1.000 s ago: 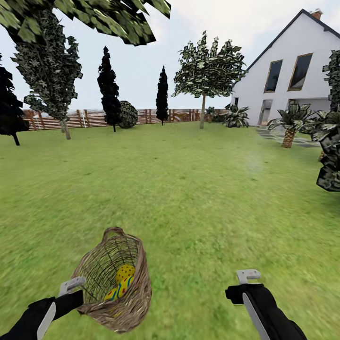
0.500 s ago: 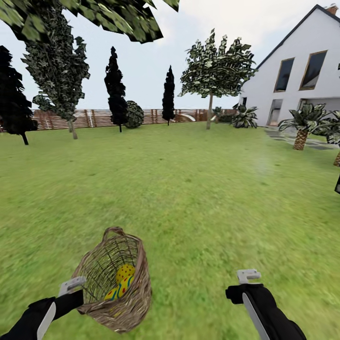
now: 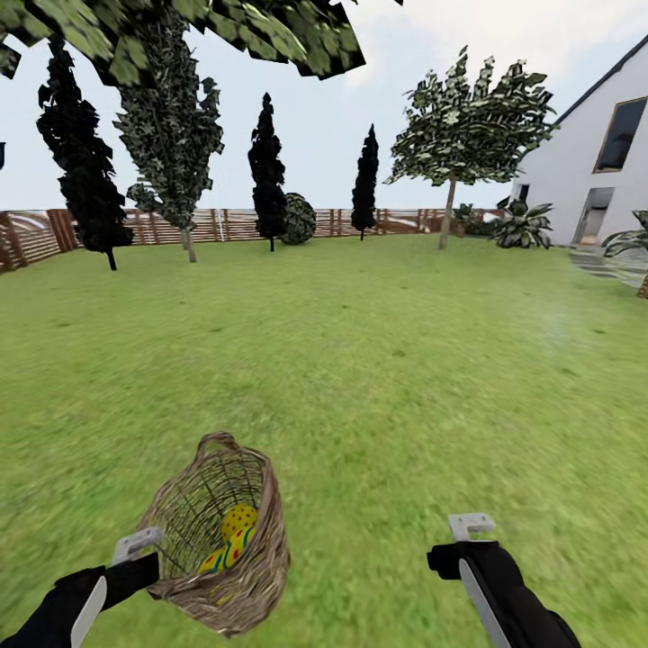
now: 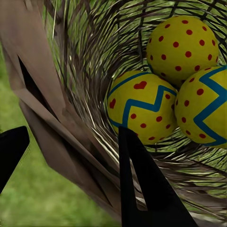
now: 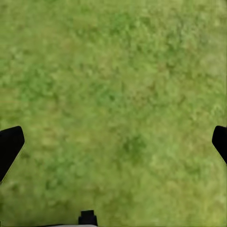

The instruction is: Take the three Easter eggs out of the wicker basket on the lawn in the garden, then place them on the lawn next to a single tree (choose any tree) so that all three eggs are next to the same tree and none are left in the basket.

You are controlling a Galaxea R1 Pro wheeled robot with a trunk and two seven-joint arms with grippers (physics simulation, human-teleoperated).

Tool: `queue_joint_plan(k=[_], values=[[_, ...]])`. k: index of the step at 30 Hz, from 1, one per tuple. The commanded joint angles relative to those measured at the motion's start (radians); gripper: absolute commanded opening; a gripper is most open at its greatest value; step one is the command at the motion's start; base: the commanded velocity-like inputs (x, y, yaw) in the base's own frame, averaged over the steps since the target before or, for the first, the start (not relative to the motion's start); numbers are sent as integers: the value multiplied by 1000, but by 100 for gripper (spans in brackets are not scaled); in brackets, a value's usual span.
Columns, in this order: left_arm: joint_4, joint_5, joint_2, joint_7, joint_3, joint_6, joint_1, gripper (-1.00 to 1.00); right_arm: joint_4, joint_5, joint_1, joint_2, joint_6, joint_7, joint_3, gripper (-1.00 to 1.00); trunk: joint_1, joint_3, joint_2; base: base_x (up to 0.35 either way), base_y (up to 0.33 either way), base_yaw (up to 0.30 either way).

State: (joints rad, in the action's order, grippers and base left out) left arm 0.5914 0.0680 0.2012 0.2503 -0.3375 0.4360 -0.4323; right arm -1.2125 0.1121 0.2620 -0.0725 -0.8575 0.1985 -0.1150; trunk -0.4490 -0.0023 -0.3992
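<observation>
Basket (image 3: pixel 220 535) held up off the lawn (image 3: pixel 378 360) by left gripper (image 4: pixel 71 156), tilted so its mouth faces up and toward the robot. L wrist cam: one dark finger (image 4: pixel 142 184) sits inside the weave, the other outside, rim wall clamped between them — pinching the basket wall

Eggs: all 3 inside, right ahead of the inner finger. Heart-and-zigzag egg (image 4: pixel 142 106) nearest the finger, dotted egg (image 4: pixel 182 45) beyond it, third egg w/ teal zigzag (image 4: pixel 205 106) beside the first; all touching each other, resting against the wicker. Head cam picks up only yellow/red-dot and teal patches through the basket mouth (image 3: pixel 232 533)

Right gripper (image 5: pixel 113 142) spread wide, nothing between the fingers, just grass below. Fingertips (image 5: pixel 10 146) sit at opposite edges of the R wrist cam. In head cam the R arm is well apart from the basket, on the other side of the robot

Ahead of both grippers: open grass, then far off a pale-trunk tree (image 3: pixel 470 121) w/ broad light-green canopy, ahead-right near the white house (image 3: pixel 598 171). Dark cone trees (image 3: pixel 268 166) and a round bush (image 3: pixel 297 219) stand ahead-left along the slat fence (image 3: pixel 225 225). Leafy branch overhangs close above — trunk not visible
</observation>
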Motion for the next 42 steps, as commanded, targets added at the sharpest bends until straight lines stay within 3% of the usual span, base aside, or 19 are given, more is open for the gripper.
queue_joint_plan(k=[1, 6, 27, 36, 42], values=[[1, 15, -1, 3, -4, 9, 0, -100, -1, 11, 0, -1, -4, 10, -3, 100, -1, 0, -1, 335, 0, 286], [1, 15, -2, 3, -3, 9, -1, -100, -1, 16, 0, -3, -5, 9, 0, 100, -1, 4, -1, 335, 0, 199], [1, 14, -3, 3, -3, 9, -1, -100, -1, 12, 0, -2, -5, 9, -2, 100, -1, 4, -1, 335, -66, 3], [3, 28, -3, 4, -13, 9, -1, -100, 2, 11, 0, -1, -5, 10, -2, 100, -1, 6, -1, 311, -86, 235], [2, 25, -15, 3, -12, 9, -1, -100, 4, 11, 0, -1, -3, 10, -5, 100, -1, 9, -1, 18, -1, 266]])
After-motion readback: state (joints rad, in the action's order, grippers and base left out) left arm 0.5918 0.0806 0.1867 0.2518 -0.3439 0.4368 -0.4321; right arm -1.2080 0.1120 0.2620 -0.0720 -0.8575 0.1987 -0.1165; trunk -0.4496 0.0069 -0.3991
